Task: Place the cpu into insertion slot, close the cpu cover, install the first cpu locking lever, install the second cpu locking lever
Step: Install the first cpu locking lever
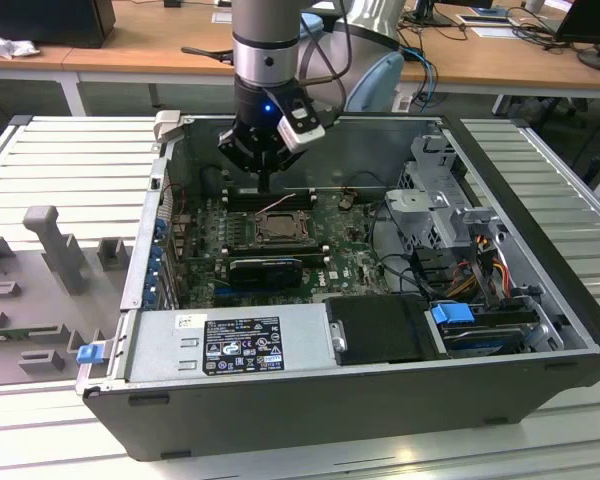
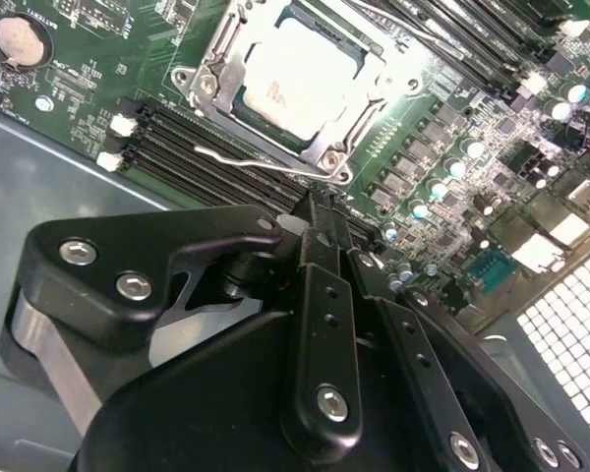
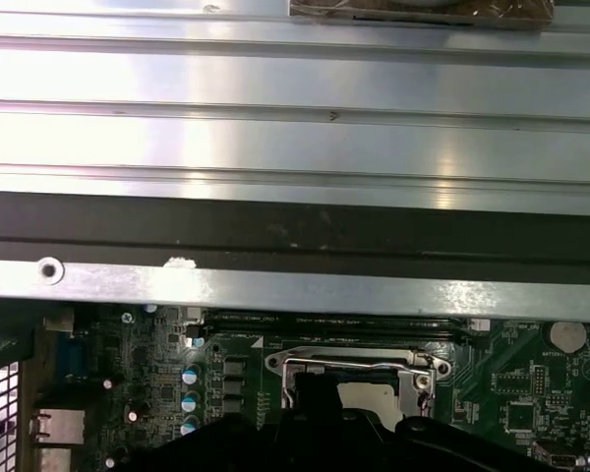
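Note:
The cpu [image 2: 300,79], a pale square chip, lies in the insertion slot [image 1: 248,236] on the green motherboard. The grey metal cpu cover [image 2: 211,87] lies flat around the chip. One thin wire locking lever [image 2: 238,155] sticks out free along the socket's side, over the black memory slots; in the exterior view it shows as a pale rod [image 1: 280,204] angled up behind the socket. My gripper [image 1: 267,183] hangs just above and behind the socket, its black fingers [image 2: 320,231] shut together with nothing between them, the tip close to that lever. The first wrist view shows the cover [image 3: 415,368] beyond the gripper body.
The open computer case [image 1: 310,400] stands on a slatted metal table. A black card [image 1: 265,268] lies in front of the socket, memory slots [image 1: 265,195] behind it. Cables and a drive cage [image 1: 440,200] fill the exterior view's right. The case wall [image 3: 295,236] is close behind the gripper.

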{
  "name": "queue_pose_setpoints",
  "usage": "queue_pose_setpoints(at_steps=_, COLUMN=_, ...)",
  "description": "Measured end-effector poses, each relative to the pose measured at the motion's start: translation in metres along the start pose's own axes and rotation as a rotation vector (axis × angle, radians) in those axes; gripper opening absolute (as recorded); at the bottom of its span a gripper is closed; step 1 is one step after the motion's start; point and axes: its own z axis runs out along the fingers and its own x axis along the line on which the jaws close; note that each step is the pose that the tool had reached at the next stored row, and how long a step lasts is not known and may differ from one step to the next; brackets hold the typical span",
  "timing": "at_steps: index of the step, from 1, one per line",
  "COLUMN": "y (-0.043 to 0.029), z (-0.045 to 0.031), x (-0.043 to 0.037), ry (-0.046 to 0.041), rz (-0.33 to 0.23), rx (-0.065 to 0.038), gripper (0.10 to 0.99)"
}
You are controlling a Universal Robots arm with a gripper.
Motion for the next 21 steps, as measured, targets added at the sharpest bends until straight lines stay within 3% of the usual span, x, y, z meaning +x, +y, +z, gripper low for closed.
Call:
queue_pose_setpoints(at_steps=2, y=-0.0001, z=0.0004, x=-0.0018, ry=0.0000, rz=0.000, rx=-0.004, gripper=0.106)
queue_pose_setpoints(at_steps=5, y=-0.0003, z=0.0013, x=-0.0048, ry=-0.0009, rz=0.003, rx=-0.031, gripper=0.106)
queue_pose_setpoints(at_steps=8, y=-0.0005, z=0.0040, x=-0.0091, ry=-0.0013, rz=0.005, rx=-0.043, gripper=0.106)
queue_pose_setpoints(at_steps=10, y=-0.0006, z=0.0068, x=-0.0112, ry=-0.0013, rz=0.005, rx=-0.044, gripper=0.106)
queue_pose_setpoints(at_steps=12, y=0.0012, z=0.0197, x=-0.0170, ry=-0.0006, rz=-0.058, rx=-0.043, gripper=0.106)
queue_pose_setpoints(at_steps=13, y=0.0027, z=0.0226, x=-0.0181, ry=-0.0004, rz=-0.058, rx=-0.043, gripper=0.106)
queue_pose_setpoints(at_steps=21, y=0.0059, z=0.0264, x=-0.0267, ry=-0.0006, rz=-0.055, rx=-0.043, gripper=0.106)
